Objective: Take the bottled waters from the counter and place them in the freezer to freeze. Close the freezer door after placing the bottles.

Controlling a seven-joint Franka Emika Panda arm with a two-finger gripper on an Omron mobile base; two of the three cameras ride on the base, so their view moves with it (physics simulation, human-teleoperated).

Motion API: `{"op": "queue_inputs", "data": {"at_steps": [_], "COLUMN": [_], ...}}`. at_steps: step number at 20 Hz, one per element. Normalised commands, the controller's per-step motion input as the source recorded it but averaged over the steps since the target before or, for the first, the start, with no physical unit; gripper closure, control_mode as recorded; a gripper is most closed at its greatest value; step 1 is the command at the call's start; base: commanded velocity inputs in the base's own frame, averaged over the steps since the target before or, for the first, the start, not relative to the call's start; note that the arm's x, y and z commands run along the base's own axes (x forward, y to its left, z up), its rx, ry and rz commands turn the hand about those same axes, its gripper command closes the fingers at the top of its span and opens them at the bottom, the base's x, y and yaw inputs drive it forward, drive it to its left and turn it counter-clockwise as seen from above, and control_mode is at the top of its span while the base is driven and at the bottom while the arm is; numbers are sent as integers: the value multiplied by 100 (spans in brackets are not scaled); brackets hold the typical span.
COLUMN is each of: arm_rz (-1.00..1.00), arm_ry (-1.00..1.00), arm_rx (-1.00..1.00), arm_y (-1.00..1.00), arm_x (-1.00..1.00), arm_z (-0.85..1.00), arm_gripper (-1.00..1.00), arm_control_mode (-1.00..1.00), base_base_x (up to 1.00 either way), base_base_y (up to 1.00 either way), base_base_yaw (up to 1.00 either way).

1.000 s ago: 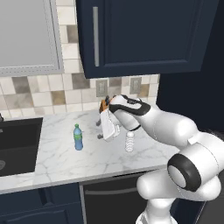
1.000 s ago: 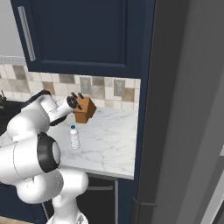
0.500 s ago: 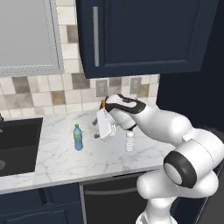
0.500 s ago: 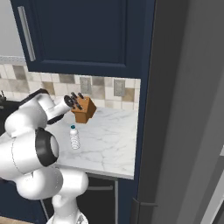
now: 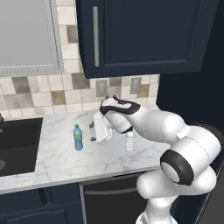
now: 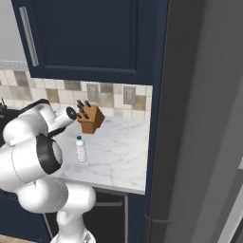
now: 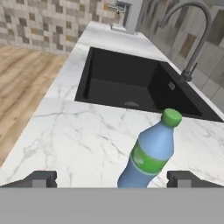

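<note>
- Right base view: I see the big grey freezer unit filling the right side, its tall panel beside the navy wall cabinet.
- The marble table runs from the black sink on the left to the dark edge at the right, over navy cabinets and a black dishwasher front.
- My white arm reaches from the lower right of the left base view across the table, with the hand turned toward the left.
- In the hand view the sink basin lies beyond the table edge, with a curved grey faucet at its far side.
- A brown knife block stands at the back of the table near the tiled wall.
- The blue-tinted bottle with green cap stands upright on the table, just beside the jaws and apart from them; in the hand view it sits between the two finger tips, tilted in the frame.
- The clear ribbed bottle with blue cap stands upright, right of the hand in the left base view.
- The jaws stand wide apart and hold nothing.
</note>
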Motion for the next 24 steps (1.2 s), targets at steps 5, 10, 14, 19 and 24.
{"op": "queue_inputs", "data": {"at_steps": [5, 10, 14, 19, 24], "arm_rz": [5, 5, 5, 1, 0], "arm_ry": [0, 0, 0, 0, 0], "arm_rx": [0, 0, 0, 0, 0], "arm_y": [8, 9, 19, 20, 10], "arm_x": [30, 21, 1, 23, 22], "arm_z": [-6, -3, -14, -15, -14], "arm_gripper": [-100, -100, -100, -100, -100], "arm_control_mode": [-100, -100, -100, -100, -100], "base_base_x": [0, 0, 0, 0, 0], "base_base_y": [0, 0, 0, 0, 0], "base_base_yaw": [0, 0, 0, 0, 0]}}
